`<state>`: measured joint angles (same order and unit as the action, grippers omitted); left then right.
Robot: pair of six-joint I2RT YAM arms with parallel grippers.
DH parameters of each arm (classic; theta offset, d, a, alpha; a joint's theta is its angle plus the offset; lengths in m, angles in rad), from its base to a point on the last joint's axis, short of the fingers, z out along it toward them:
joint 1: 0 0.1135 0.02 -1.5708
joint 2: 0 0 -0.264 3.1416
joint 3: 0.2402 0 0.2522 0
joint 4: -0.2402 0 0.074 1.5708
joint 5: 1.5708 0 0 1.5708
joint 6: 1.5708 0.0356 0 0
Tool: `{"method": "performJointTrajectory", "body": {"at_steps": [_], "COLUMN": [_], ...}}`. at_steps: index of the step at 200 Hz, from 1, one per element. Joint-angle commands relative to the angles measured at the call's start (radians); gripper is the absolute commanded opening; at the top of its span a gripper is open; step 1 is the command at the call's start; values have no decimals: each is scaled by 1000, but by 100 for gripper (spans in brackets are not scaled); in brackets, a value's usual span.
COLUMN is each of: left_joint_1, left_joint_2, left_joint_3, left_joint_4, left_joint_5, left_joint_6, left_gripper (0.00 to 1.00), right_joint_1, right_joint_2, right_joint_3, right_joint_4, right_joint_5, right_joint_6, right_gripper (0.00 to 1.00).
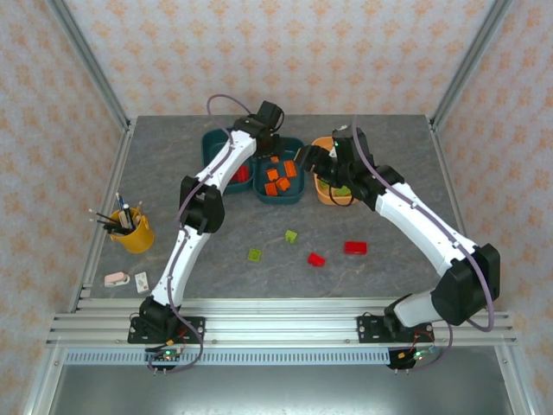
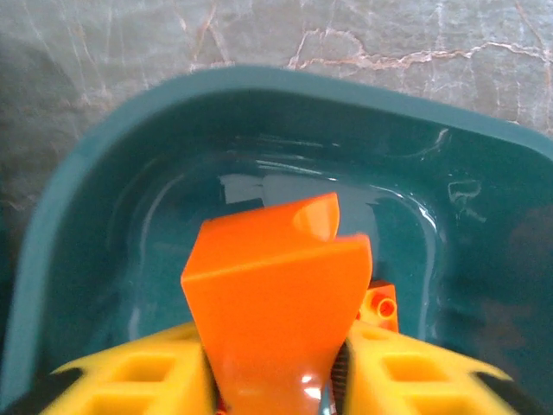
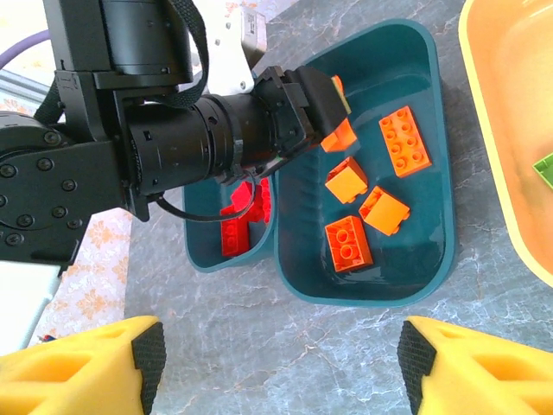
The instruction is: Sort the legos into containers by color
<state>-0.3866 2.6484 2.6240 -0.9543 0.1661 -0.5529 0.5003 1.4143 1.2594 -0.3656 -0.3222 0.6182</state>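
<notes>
My left gripper [image 2: 276, 385] hangs over the middle teal container [image 2: 259, 82] with an orange lego [image 2: 276, 285] between its yellow fingers. The jaws are parted and a thin gap shows at the right pad. Several orange legos [image 3: 348, 242] lie in that container [image 3: 363, 298]. Red legos [image 3: 242, 220] lie in the left teal container [image 3: 200, 259], and a green lego [image 3: 544, 169] lies in the orange container [image 3: 501, 173]. My right gripper [image 3: 281, 363] is open and holds nothing, high above the table beside the middle teal container. Loose on the table are two green legos [image 1: 291, 234] [image 1: 254, 255] and two red legos [image 1: 316, 258] [image 1: 355, 247].
A yellow pen cup [image 1: 134, 232] stands at the left with two small flat items [image 1: 117, 278] in front of it. The left arm [image 1: 203, 203] stretches across the left teal container [image 1: 213, 143]. My right gripper [image 1: 309, 160] sits between the middle teal container and the orange one [image 1: 327, 194].
</notes>
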Motion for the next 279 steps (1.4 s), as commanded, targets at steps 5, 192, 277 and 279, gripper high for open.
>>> {"method": "performJointTrajectory", "body": {"at_steps": [5, 192, 277, 279], "left_joint_1": [-9, -29, -37, -38], "left_joint_2": [-28, -1431, -1745, -1745], "left_joint_3": [17, -1467, -1691, -1691], "left_joint_4": [-11, 252, 189, 189], "left_joint_5": [17, 30, 49, 49], "left_joint_6": [-4, -183, -260, -259], "left_gripper": [54, 75, 76, 76], "right_joint_1": [-5, 257, 257, 257], "right_joint_2": [-1, 439, 547, 548], "right_joint_3": [-28, 108, 113, 113], "right_joint_4": [-7, -440, -402, -400], "right_joint_5": [-12, 133, 108, 108], "right_joint_6": [7, 219, 299, 299], "right_gripper": [74, 77, 58, 57]}}
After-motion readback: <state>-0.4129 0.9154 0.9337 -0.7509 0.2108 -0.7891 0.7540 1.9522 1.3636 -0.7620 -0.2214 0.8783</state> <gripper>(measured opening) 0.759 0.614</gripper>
